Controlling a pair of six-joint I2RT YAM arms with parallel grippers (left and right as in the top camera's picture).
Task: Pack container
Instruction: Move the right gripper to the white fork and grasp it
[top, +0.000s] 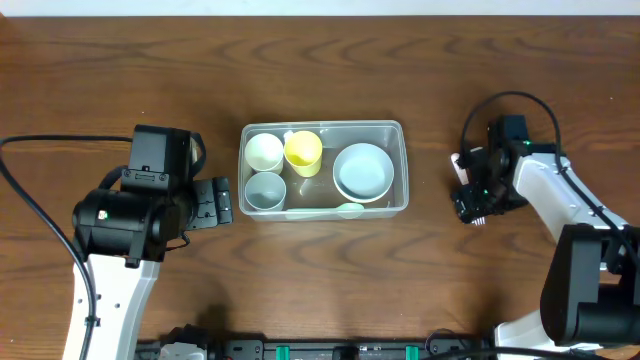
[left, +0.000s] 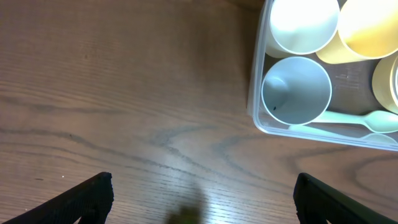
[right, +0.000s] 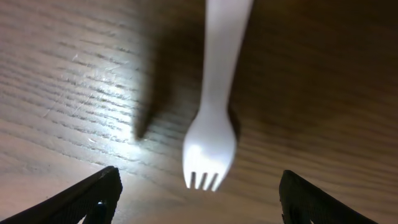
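Clear rectangular plastic container with rounded corners and a rim (top: 398, 128) sits mid-bench on the dark wooden bench (top: 120, 60), long side running left-right. Inside, at the left end: white round cup (top: 264, 151) in the far corner, pale blue-grey cup (top: 265, 190) in the near corner, both mouth up. Yellow cup (top: 303, 152) just beside the white one. Right half holds a pale blue round bowl (top: 363, 171). Mint-green plastic spoon (top: 350, 209) lies along the near wall, also inside. Left fingers (top: 215, 201) are high above the bench, left of the container, not touching it, spread wide, holding nothing. Right fingers (top: 470, 203) are well to the right of the container, low over the bench, also spread, nothing gripped. White plastic fork (right: 211, 137) lies flat on the bench in the right wrist view, tines toward the camera, lined up between the two fingers, touched by neither.
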